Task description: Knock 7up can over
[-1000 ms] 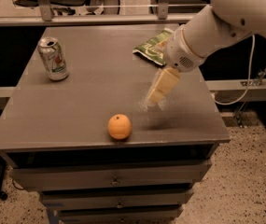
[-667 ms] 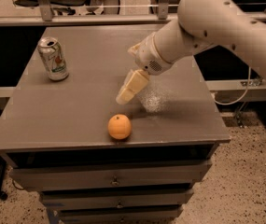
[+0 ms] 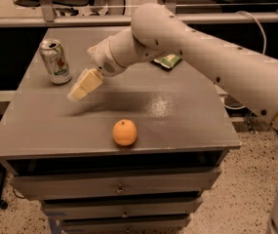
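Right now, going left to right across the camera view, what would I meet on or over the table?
7up can, standing at the back left → gripper, hovering over the table just right of the can → orange near the front edge → green chip bag, partly hidden behind the arm.

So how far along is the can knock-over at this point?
Done: the arm reaches across the table, putting the pincer low beside the 7up can. In hand: the approach, with a gap and no contact yet. Left: the push itself, since the can stands upright.
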